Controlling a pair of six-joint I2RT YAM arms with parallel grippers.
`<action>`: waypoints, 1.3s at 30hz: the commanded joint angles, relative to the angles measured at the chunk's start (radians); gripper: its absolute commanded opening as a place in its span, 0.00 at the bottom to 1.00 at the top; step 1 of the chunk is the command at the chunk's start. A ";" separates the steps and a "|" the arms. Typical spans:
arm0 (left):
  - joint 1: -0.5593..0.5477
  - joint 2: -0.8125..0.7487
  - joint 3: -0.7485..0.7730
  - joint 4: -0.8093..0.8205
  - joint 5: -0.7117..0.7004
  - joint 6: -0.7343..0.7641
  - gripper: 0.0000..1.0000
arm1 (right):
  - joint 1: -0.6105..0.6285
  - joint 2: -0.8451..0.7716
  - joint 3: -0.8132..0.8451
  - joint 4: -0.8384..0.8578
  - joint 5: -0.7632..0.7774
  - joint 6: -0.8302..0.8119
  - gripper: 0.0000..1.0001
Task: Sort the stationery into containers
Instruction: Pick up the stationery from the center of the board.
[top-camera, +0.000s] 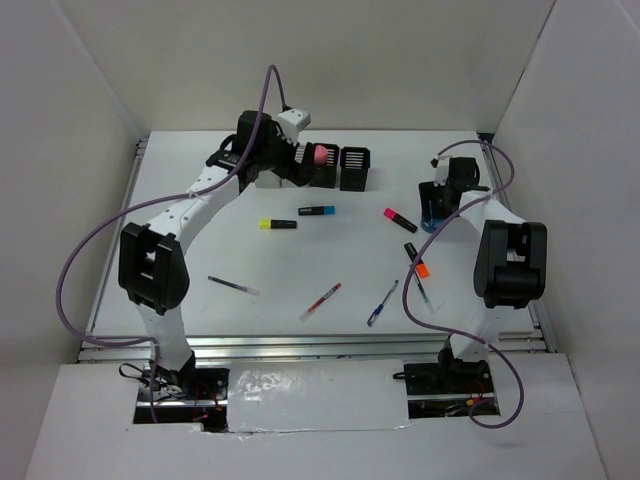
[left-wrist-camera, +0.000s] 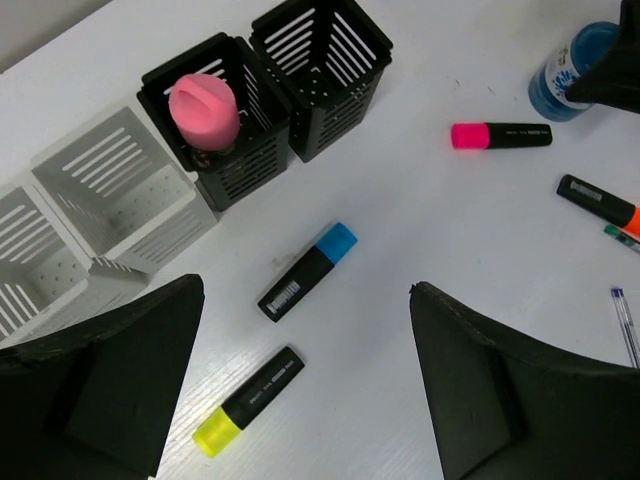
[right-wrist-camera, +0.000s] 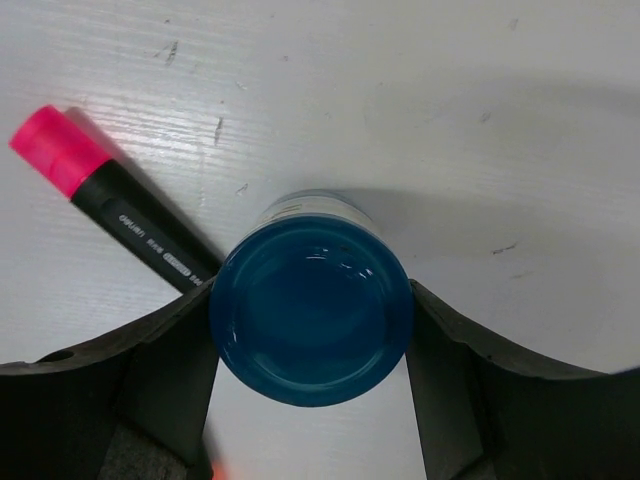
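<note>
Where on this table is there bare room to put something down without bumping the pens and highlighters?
Widest bare patch: mid-table, bordered by the yellow highlighter and blue highlighter beyond and the red pen nearer. Also open: between the empty black holder and the right gripper. Crowded: around that gripper, with blue cylinder, pink highlighter, orange highlighter.

Fixed camera, high at the near edge, surveys the whole tabletop (top-camera: 350, 255). Left-wrist view looks down obliquely; right-wrist view, straight down and close, shares its pink highlighter (left-wrist-camera: 500, 135) and blue cylinder (left-wrist-camera: 565, 75).
</note>
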 joint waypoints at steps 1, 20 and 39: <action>0.013 -0.080 -0.047 0.047 0.089 0.032 0.96 | 0.007 -0.070 0.076 -0.036 -0.063 -0.006 0.42; -0.058 -0.631 -0.724 0.634 0.229 0.287 0.99 | 0.000 -0.340 0.096 0.035 -1.291 0.629 0.05; -0.467 -0.719 -0.946 1.091 -0.187 0.270 0.99 | 0.129 -0.275 -0.255 2.056 -1.275 2.393 0.00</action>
